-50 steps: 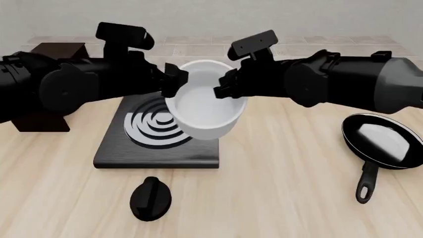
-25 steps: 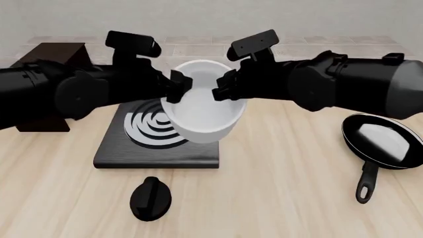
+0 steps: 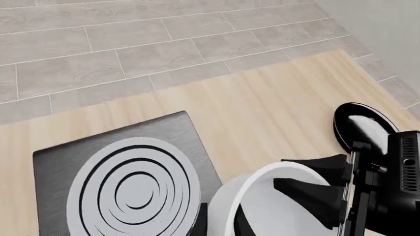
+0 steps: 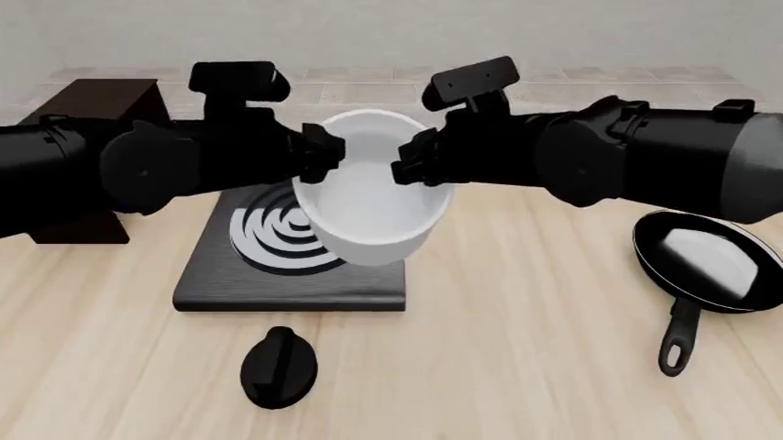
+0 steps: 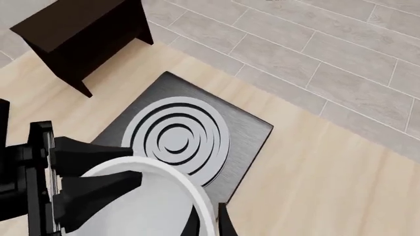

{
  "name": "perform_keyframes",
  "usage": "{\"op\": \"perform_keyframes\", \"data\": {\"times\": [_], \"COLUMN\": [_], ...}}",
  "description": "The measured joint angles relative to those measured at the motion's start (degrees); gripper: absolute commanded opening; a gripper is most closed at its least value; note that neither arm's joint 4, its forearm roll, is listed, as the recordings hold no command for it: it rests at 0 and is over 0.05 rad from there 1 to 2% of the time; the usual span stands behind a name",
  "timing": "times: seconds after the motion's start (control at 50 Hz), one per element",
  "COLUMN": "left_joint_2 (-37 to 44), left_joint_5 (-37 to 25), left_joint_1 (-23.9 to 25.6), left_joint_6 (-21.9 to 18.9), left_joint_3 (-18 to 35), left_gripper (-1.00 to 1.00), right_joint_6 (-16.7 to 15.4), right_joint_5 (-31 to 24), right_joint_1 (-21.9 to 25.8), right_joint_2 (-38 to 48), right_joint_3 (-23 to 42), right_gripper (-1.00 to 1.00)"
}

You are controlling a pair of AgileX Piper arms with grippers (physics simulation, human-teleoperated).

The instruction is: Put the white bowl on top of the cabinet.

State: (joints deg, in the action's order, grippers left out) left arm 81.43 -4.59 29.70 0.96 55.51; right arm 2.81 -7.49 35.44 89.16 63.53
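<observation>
We are holding the deep glossy white round bowl point(image 4: 370, 197) in the air above the flat black stove plate with silver rings point(image 4: 292, 261), one end effector on each side of its rim. Our left end effector point(image 4: 321, 153) is pinching the rim on its side, one finger inside the bowl and one outside; our right end effector point(image 4: 410, 158) is gripping the opposite rim likewise. The bowl is sitting slightly tilted. The dark brown wooden box-shaped cabinet point(image 4: 92, 112) is standing at the far left of the pale wooden worktop point(image 4: 514, 357), well apart from the bowl. A black frying pan point(image 4: 707, 275) is lying at the right, and a black knob point(image 4: 279, 367) near us.
</observation>
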Motion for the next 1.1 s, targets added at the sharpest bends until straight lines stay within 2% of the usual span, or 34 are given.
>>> {"op": "perform_keyframes", "data": {"times": [0.1, 0.12, 1.1], "left_joint_2": [-0.45, -0.53, -1.88], "left_joint_5": [-0.29, -0.33, 0.1], "left_joint_1": [-0.27, -0.32, -2.63], "left_joint_6": [-0.34, -0.4, -0.16], "left_joint_3": [0.1, 0.11, -2.36], "left_gripper": [-1.0, -1.0, -1.0], "right_joint_6": [-0.49, -0.65, -0.49], "right_joint_5": [-0.18, -0.22, -3.01], "right_joint_1": [0.04, 0.05, 0.63], "right_joint_2": [-0.04, -0.04, -6.5], "right_joint_3": [0.37, 0.46, 0.13], "right_gripper": [-1.0, 1.0, 1.0]}}
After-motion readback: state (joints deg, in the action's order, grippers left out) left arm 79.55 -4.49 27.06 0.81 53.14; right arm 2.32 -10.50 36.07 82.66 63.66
